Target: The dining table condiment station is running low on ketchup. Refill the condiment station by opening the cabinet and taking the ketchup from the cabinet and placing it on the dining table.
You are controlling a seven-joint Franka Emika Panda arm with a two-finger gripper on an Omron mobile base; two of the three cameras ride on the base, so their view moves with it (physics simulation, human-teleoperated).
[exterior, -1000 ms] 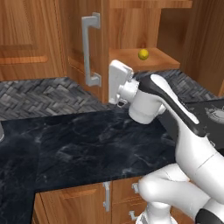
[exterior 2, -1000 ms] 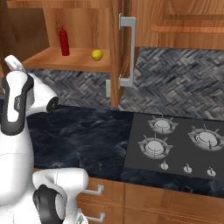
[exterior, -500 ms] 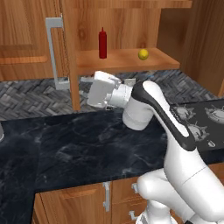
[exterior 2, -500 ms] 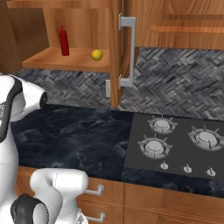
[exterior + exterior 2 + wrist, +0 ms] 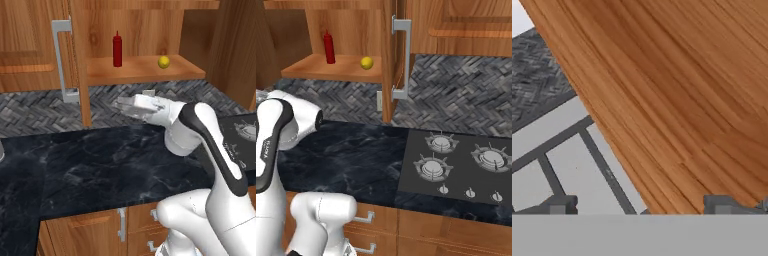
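red ketchup [image 5: 117, 49], brown cabinet [image 5: 30, 45], yellow lemon [image 5: 163, 62]

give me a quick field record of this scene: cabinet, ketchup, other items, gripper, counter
cabinet: wall cabinet open, both doors swung wide, bar handles facing out
ketchup: ketchup upright on the cabinet shelf, untouched
other items: yellow lemon on the same shelf, apart from the bottle
gripper: gripper open, empty, below the shelf
counter: black counter with gas hob

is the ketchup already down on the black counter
No, the ketchup stands upright on the open cabinet shelf, left of a yellow lemon.
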